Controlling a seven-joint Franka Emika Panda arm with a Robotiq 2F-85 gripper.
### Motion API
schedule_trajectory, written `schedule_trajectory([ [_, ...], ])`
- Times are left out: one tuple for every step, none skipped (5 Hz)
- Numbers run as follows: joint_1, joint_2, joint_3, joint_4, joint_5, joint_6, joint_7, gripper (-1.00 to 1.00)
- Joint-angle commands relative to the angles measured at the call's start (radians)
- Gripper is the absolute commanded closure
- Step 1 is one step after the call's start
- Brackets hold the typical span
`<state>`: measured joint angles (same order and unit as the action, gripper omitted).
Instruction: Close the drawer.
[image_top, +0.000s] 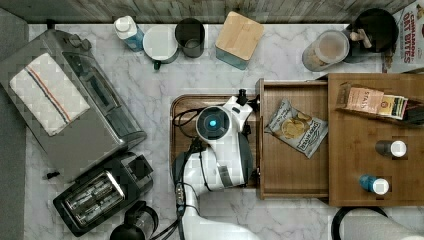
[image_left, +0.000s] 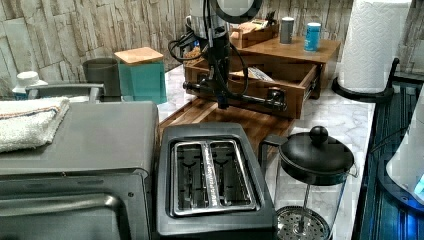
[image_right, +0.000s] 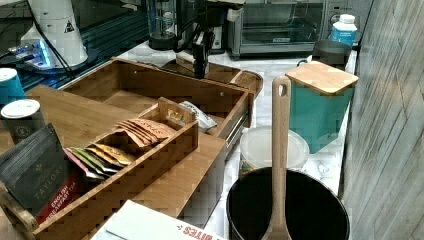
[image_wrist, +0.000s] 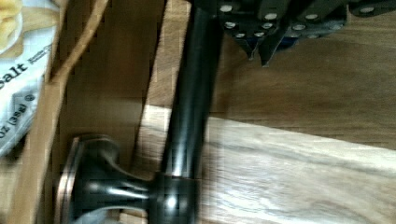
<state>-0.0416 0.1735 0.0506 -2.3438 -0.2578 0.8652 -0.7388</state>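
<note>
In the top view, the drawer (image_top: 292, 140) stands pulled far out of its cabinet (image_top: 375, 140), toward the top view's left. In the left view, the end effector (image_left: 222, 102) hangs just in front of the bar handle (image_left: 235, 96), so a square, level push on the front panel should avoid skewing it. In the wrist view its fingertips (image_wrist: 254, 44) look nearly together and hold nothing.

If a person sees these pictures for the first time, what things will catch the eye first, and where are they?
The wooden drawer stands pulled far out of its cabinet, with a snack bag lying inside. The white robot arm hangs over a darker tray at the drawer's front, its gripper just beside the black bar handle. In the top view's left, a toaster oven with a folded towel on top also stands out.
</note>
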Motion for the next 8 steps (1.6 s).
schedule_trajectory([
  [-0.129, 0.006, -0.103, 0.110, 0.141, -0.025, -0.219, 1.00],
  [-0.173, 0.017, -0.141, 0.156, 0.171, -0.030, -0.293, 1.00],
  [-0.219, 0.032, -0.177, 0.214, 0.177, -0.075, -0.370, 1.00],
  [-0.266, 0.064, -0.232, 0.279, 0.214, -0.060, -0.496, 1.00],
  [-0.342, 0.104, -0.258, 0.358, 0.263, -0.065, -0.647, 1.00],
  [-0.412, 0.175, -0.280, 0.503, 0.305, -0.156, -0.773, 1.00],
  [-0.452, 0.229, -0.293, 0.589, 0.301, -0.168, -0.818, 1.00],
  [-0.427, 0.164, -0.294, 0.473, 0.228, -0.060, -0.704, 1.00],
])
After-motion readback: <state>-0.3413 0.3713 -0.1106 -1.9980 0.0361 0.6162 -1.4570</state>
